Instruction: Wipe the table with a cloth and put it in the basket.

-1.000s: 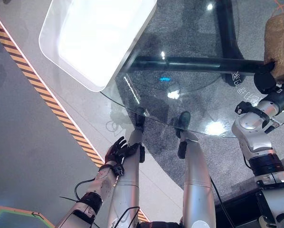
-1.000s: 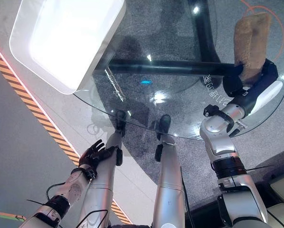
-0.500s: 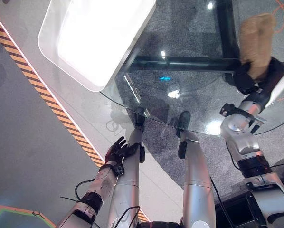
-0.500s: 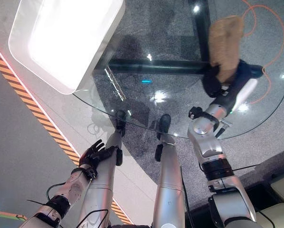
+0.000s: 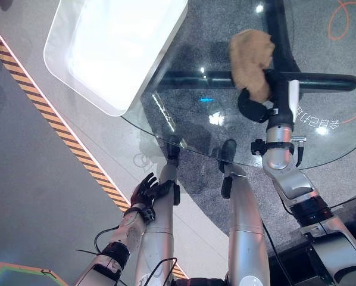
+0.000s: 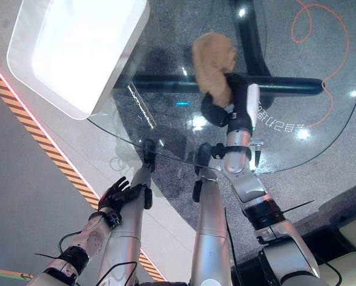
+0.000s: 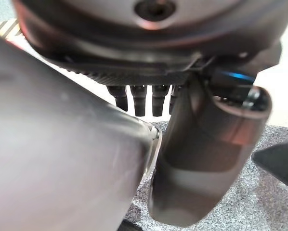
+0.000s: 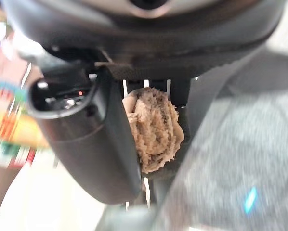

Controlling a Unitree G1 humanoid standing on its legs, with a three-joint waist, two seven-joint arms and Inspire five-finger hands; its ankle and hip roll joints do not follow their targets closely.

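Note:
My right hand [image 5: 254, 107] is shut on a crumpled brown cloth [image 5: 249, 53], which it holds above the round glass table [image 5: 190, 128] near its middle. In the right wrist view the cloth [image 8: 156, 127] is bunched between the thumb and the fingers. At the table's far left edge stands a white rectangular basket [image 5: 115, 47] with rounded corners. My left hand [image 5: 145, 192] hangs low beside the table's near edge, fingers relaxed and holding nothing; its straight fingers [image 7: 144, 98] show in the left wrist view.
A dark table frame [image 5: 219, 79] shows through the glass. On the glass, a printed orange line [image 6: 309, 24] loops at the far right. Yellow-black striped tape [image 5: 59, 128] runs along the floor on the left.
My right hand has carried the cloth leftwards above the glass, from the table's right edge to near its middle. The left hand has stayed where it was.

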